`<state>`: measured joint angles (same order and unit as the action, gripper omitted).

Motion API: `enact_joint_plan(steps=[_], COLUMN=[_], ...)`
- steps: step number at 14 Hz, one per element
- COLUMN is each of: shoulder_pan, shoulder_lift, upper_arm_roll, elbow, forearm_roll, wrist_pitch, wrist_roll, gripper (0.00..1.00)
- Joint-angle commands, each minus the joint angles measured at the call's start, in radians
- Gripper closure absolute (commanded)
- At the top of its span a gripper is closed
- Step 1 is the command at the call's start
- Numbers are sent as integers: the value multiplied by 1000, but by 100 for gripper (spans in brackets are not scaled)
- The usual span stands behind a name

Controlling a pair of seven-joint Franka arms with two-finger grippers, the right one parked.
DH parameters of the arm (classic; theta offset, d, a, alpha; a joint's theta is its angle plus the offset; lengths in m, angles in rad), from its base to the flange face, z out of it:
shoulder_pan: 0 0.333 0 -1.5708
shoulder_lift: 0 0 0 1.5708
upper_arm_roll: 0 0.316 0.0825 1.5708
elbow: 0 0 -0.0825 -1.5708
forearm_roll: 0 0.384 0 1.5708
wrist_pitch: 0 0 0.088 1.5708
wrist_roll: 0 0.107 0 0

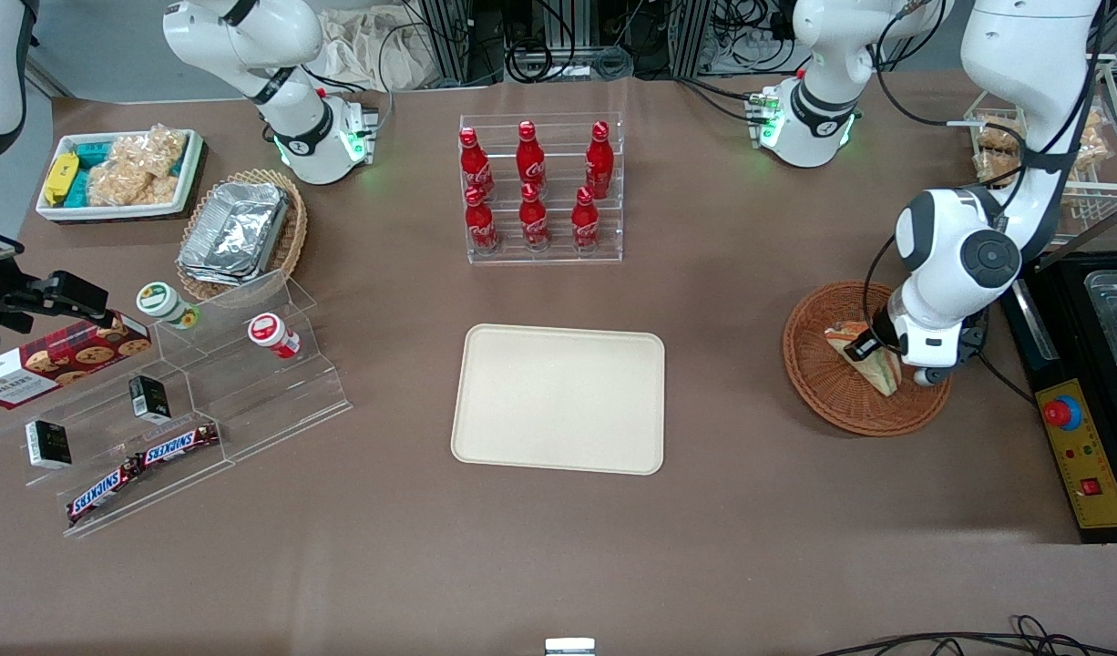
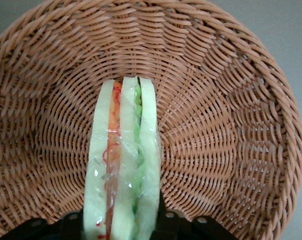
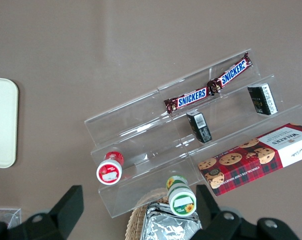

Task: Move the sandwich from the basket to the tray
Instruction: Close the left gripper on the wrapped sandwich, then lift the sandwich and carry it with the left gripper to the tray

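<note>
The sandwich (image 1: 864, 357), a wrapped wedge of pale bread with green and orange-red layers, stands on edge in the reddish-brown wicker basket (image 1: 823, 383) toward the working arm's end of the table. My left gripper (image 1: 879, 358) is down in the basket, its black fingers pressed against both bread faces. In the left wrist view the sandwich (image 2: 122, 165) fills the gap of the gripper (image 2: 122, 229), with the basket weave (image 2: 216, 100) all around. The cream tray (image 1: 558, 398) lies flat at the table's middle with nothing on it, well apart from the basket.
An acrylic rack of red bottles (image 1: 540, 187) stands farther from the camera than the tray. A black control box (image 1: 1082, 456) sits beside the basket. Toward the parked arm's end are a stepped acrylic shelf (image 1: 185, 392), a tan basket of foil trays (image 1: 240, 232) and a white bin (image 1: 117, 173).
</note>
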<state>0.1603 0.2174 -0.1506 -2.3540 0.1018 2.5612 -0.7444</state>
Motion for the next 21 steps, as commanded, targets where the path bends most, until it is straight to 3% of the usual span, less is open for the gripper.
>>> enact_joint_plan(steps=[1, 5, 8, 10, 12, 14, 17, 21], shoulder_pan=[1, -15, -21, -22, -68, -189, -301, -364], shoulder_lift=[-42, -96, -24, 57, 162, 273, 390, 485], upper_arm_roll=[0, -33, -122, -216, -294, -302, -300, -300], elbow=[-2, 172, 492, 683, 825, 932, 981, 975], forearm_roll=[10, 9, -5, -7, 5, 38, 82, 88], wrist_pitch=[-39, -379, -746, -863, -872, -863, -767, -575], wrist_roll=[23, 72, 88, 79, 74, 66, -42, -124], gripper=[100, 100, 100, 100, 100, 100, 100, 100])
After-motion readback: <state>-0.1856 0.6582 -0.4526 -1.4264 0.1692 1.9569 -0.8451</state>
